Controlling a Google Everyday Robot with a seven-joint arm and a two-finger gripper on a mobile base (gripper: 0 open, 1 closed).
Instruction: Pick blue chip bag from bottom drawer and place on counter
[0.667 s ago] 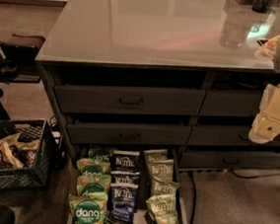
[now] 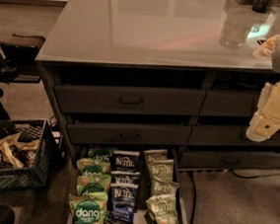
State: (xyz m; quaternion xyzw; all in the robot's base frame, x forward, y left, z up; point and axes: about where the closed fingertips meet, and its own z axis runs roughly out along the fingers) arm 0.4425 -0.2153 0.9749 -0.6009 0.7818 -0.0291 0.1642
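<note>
Three blue chip bags lie in a middle column in the open bottom drawer (image 2: pixel 184 223): one at the back (image 2: pixel 126 161), one in the middle (image 2: pixel 125 178), one at the front (image 2: pixel 122 205). Bright green dang bags (image 2: pixel 89 213) fill the left column and pale olive Kettle bags (image 2: pixel 160 212) the right. The glossy grey counter (image 2: pixel 152 31) tops the cabinet. My gripper (image 2: pixel 268 116), cream-coloured, hangs at the right edge of the view in front of the right-hand drawers, well above and to the right of the bags, holding nothing that I can see.
Two upper drawers with dark bar handles (image 2: pixel 131 101) (image 2: pixel 128 135) are pulled slightly out above the bottom drawer. A clear cup (image 2: pixel 234 29) stands on the counter's right side. A black crate of snacks (image 2: pixel 12 153) and a black stand (image 2: pixel 6 64) sit on the floor at left. A cable (image 2: pixel 257 175) runs on the floor at right.
</note>
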